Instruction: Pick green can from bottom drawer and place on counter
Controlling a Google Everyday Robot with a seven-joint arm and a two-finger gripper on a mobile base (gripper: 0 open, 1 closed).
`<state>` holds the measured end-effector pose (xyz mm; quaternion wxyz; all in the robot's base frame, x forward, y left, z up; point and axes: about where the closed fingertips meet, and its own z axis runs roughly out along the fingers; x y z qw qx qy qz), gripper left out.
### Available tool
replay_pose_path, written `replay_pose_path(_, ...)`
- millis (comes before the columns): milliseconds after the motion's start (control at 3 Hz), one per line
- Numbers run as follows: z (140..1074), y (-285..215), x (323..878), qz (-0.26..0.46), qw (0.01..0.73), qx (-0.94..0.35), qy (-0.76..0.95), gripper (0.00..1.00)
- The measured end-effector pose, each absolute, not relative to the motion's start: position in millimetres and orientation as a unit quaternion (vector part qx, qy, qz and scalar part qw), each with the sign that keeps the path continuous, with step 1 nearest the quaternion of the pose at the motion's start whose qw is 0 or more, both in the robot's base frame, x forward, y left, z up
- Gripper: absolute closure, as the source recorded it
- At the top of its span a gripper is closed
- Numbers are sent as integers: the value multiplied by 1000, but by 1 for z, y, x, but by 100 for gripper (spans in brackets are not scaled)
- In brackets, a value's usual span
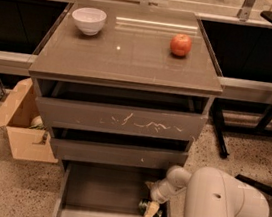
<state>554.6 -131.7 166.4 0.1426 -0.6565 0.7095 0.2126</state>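
The bottom drawer (99,192) is pulled open at the foot of the cabinet. The green can (143,206) lies on the drawer floor in the front right corner, dark and partly hidden by my gripper. My gripper (151,209) reaches down into the drawer from the right, right at the can and touching or nearly touching it. My thick white arm (213,207) fills the lower right. The counter (128,59) is the glossy grey-brown top of the cabinet, well above the gripper.
A white bowl (89,19) stands at the counter's back left and a red apple (181,44) at its back right. The drawer with white scratches (119,120) and the middle drawer (117,154) overhang the open one. A cardboard box (17,126) sits left. Chair legs (267,179) stand right.
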Motion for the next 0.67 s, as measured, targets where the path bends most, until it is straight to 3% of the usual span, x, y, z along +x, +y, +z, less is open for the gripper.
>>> replay_pose_path(667, 127, -143, 551, 208, 102, -664, 711, 4)
